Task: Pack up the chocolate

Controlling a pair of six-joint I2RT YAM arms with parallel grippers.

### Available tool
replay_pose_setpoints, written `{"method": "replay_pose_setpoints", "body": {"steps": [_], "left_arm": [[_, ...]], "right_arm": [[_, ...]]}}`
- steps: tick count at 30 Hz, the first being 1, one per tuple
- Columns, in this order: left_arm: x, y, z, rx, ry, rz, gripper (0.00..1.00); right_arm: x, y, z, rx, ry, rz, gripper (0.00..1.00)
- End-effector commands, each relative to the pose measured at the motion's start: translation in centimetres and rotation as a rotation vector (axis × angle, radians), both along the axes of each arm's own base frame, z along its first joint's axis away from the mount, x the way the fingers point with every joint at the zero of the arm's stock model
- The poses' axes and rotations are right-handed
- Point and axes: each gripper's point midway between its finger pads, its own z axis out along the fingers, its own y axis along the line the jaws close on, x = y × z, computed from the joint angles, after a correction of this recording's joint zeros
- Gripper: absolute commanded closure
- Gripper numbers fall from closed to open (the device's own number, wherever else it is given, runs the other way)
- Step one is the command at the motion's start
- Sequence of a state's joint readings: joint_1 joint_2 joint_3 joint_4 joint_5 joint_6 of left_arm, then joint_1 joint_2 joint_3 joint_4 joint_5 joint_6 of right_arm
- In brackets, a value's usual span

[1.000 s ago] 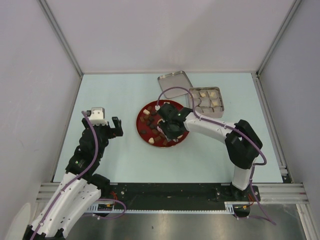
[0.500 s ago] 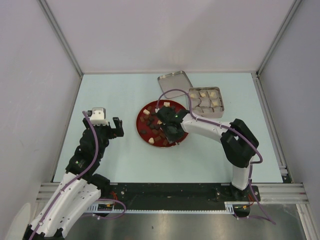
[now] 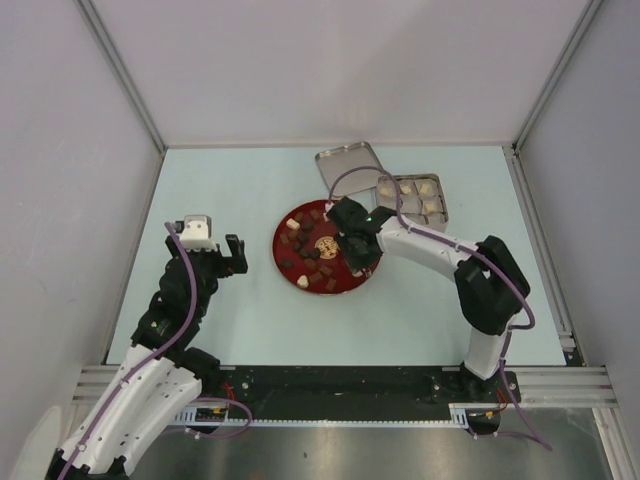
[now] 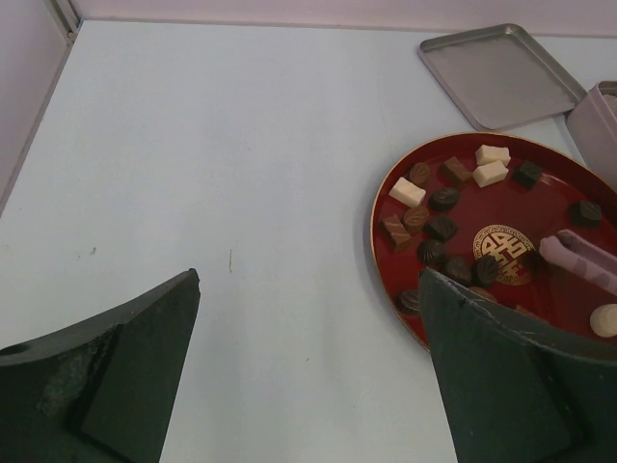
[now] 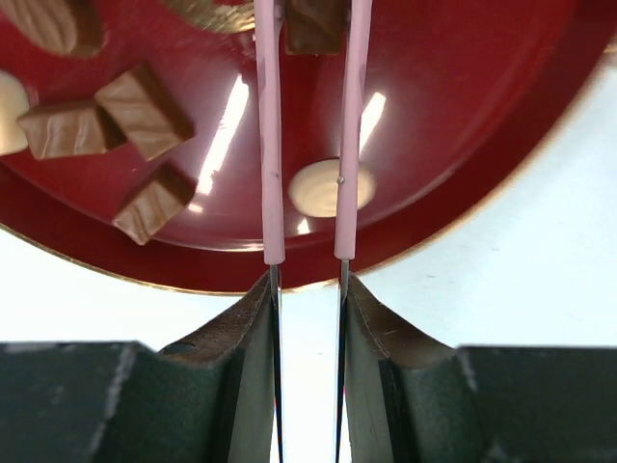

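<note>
Red, glossy plate on your pale counter carries the chocolate, brown and cream cubes and ovals. A metal tin and its lid lie behind. Your right hand is pressed onto thin pink tongs, with a brown piece between their tips. Your left hand hovers spread, well apart.

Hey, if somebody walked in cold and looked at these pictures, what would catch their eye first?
The red plate in the middle of the pale table, scattered with dark, brown and white chocolate, stands out most. Over its right side the right claw is clamped on thin pink tongs, with a brown piece between their arms.
</note>
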State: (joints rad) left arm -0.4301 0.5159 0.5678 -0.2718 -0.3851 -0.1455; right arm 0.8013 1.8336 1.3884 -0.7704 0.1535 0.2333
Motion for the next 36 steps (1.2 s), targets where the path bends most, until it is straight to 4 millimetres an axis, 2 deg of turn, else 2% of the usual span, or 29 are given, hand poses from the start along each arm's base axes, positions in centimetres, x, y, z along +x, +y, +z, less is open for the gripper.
{"method": "replay_pose_setpoints", "body": {"steps": [1,4,5,8,9,12,19,22,29,36], "left_arm": [[0.1,-0.1,0.2,0.016,-0.017,-0.013,0.0],[0.1,-0.2,0.1,0.017,-0.015,-0.013,0.0],[0.1,-0.2,0.1,0.017,-0.015,-0.013,0.0],[0.1,-0.1,0.1,0.015,-0.015,-0.012,0.0],[0.1,-0.1,0.1,0.017,-0.015,-0.009,0.0],[0.1,0.0,0.1,0.018,-0.016,-0.007,0.0],[0.1,0.0,0.1,0.021,-0.013,-0.006,0.0],[0.1,0.0,0.1,0.021,-0.013,-0.005,0.0],[0.1,0.0,0.0,0.022,-0.012,-0.005,0.0],[0.1,0.0,0.0,0.022,-0.012,-0.005,0.0]], "right_arm": [[2.4,-1.6,4.9,0.09,-0.109,-0.046,0.94],[4.0,-3.4,6.5,0.147,-0.123,-0.103,0.94],[5.0,-4.7,6.8,0.158,-0.135,-0.14,0.94],[6.4,-7.0,7.8,0.174,-0.156,-0.197,0.94],[7.3,-8.7,7.9,0.17,-0.165,-0.244,0.94],[8.6,-11.5,8.0,0.167,-0.175,-0.316,0.93],[11.2,-15.2,6.9,0.175,-0.187,-0.42,0.93],[12.2,-15.9,6.1,0.184,-0.187,-0.443,0.93],[13.1,-16.2,3.4,0.179,-0.153,-0.451,0.92],[13.7,-16.0,2.0,0.184,-0.137,-0.45,0.9]]}}
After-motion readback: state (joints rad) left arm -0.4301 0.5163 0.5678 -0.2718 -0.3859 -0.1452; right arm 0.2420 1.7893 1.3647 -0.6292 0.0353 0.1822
